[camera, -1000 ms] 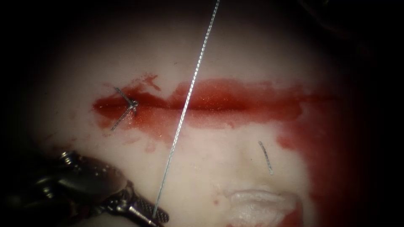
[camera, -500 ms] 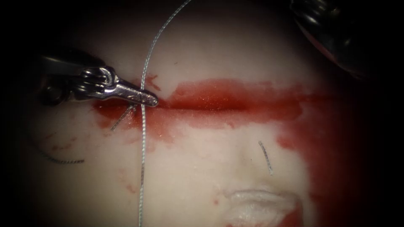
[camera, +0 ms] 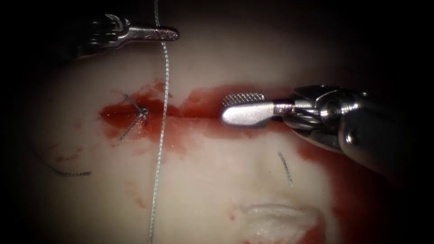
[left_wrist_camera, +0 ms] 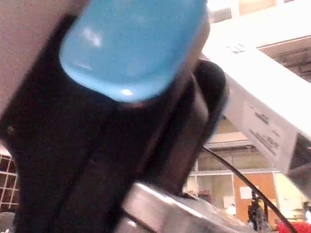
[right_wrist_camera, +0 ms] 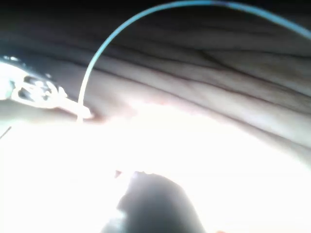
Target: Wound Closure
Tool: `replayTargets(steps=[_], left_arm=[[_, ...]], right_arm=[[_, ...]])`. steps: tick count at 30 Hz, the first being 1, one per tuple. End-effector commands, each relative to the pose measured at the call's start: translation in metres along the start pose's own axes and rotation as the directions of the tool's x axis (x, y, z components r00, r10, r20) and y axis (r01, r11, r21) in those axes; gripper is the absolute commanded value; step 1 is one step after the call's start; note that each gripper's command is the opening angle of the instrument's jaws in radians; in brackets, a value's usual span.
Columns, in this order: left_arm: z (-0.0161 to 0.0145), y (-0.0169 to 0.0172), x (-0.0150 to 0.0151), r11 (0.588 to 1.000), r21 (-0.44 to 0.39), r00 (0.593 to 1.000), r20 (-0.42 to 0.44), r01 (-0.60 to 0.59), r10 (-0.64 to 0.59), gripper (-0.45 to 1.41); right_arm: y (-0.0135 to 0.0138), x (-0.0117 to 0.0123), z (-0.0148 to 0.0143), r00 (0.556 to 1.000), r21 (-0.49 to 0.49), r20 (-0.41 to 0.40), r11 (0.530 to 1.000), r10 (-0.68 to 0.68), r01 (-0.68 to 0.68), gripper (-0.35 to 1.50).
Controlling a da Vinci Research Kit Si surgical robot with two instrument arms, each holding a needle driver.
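1. Gripping the thread [camera: 162, 135] with the left pincer [camera: 174, 33], jaws closed on it, above the cut [camera: 217, 115] and over pale tissue [camera: 217, 190].
2. Running from that pincer straight down across the cut, just right of the knot [camera: 143, 110], and on to the lower edge of the endoscope view; also rising past the pincer to the upper edge.
3. Hovering with the right pincer [camera: 226, 107] over the middle of the cut, jaws a little apart, ribbed face showing, holding nothing, well apart from the thread.
4. Lying on the tissue below the left end of the cut: a thin dark curve [camera: 58, 171]. Possibly the needle, possibly more thread; not possible to tell, and not seeming to be inside the tissue.
5. Lying loose below the right part of the cut: a short cut end [camera: 285, 169].
6. Judging the thread as very light, thin and limp, keeping no shape of its own, and probably slippery where crossing the red fluid [camera: 190, 129].
7. Judging the best place for taking hold as the clean free length between the left pincer and the cut, flat between the ribbed faces, not at the very tip of the jaws.
8. Judging the tissue as soft and easy to tear, so pulling gently seems wise, not dragging against the knot.
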Motion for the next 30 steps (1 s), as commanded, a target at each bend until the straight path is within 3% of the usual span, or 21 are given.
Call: replayTargets(steps=[1, 6, 14, 18, 21, 23, 24, 29, 30], left_arm=[[0.0005, -0.0002, -0.0015, 1.000, -0.004, 1.000, 0.007, -0.008, 0.008, -0.45], [0.0004, -0.0002, -0.0017, 1.000, 0.000, 0.999, 0.036, -0.011, 0.011, -0.45], [-0.0001, -0.0006, -0.0027, 1.000, 0.006, 0.997, 0.079, -0.023, 0.022, -0.45], [-0.0002, -0.0007, -0.0028, 1.000, 0.006, 0.996, 0.083, -0.020, 0.020, -0.45], [-0.0003, -0.0008, -0.0029, 1.000, 0.010, 0.996, 0.085, -0.018, 0.017, -0.45], [-0.0004, -0.0009, -0.0030, 1.000, 0.013, 0.996, 0.090, -0.016, 0.014, -0.45], [-0.0005, -0.0009, -0.0031, 1.000, 0.014, 0.996, 0.090, -0.014, 0.013, -0.45], [-0.0012, -0.0011, -0.0040, 1.000, 0.019, 0.995, 0.096, -0.008, 0.006, -0.45], [-0.0012, -0.0011, -0.0040, 1.000, 0.018, 0.995, 0.096, -0.007, 0.005, -0.45]], right_arm=[[-0.0006, -0.0003, 0.0018, 1.000, 0.025, 0.008, 1.000, 0.015, -0.015, 0.86], [-0.0019, -0.0020, 0.0050, 0.996, 0.031, 0.027, 0.996, 0.088, -0.089, 0.93], [-0.0009, -0.0039, 0.0082, 0.994, 0.041, 0.083, 0.996, 0.076, -0.080, 0.88], [-0.0001, -0.0045, 0.0093, 0.995, 0.028, 0.077, 0.997, 0.067, -0.069, 1.08], [0.0005, -0.0049, 0.0096, 0.995, 0.021, 0.079, 0.998, 0.060, -0.062, 1.08], [0.0008, -0.0051, 0.0098, 0.995, 0.012, 0.085, 0.998, 0.056, -0.057, 0.99], [0.0009, -0.0052, 0.0098, 0.995, 0.012, 0.086, 0.998, 0.055, -0.056, 0.86], [0.0010, -0.0058, 0.0100, 0.994, 0.010, 0.097, 0.998, 0.055, -0.057, 0.68], [0.0010, -0.0060, 0.0100, 0.994, 0.010, 0.100, 0.998, 0.055, -0.056, 0.44]])
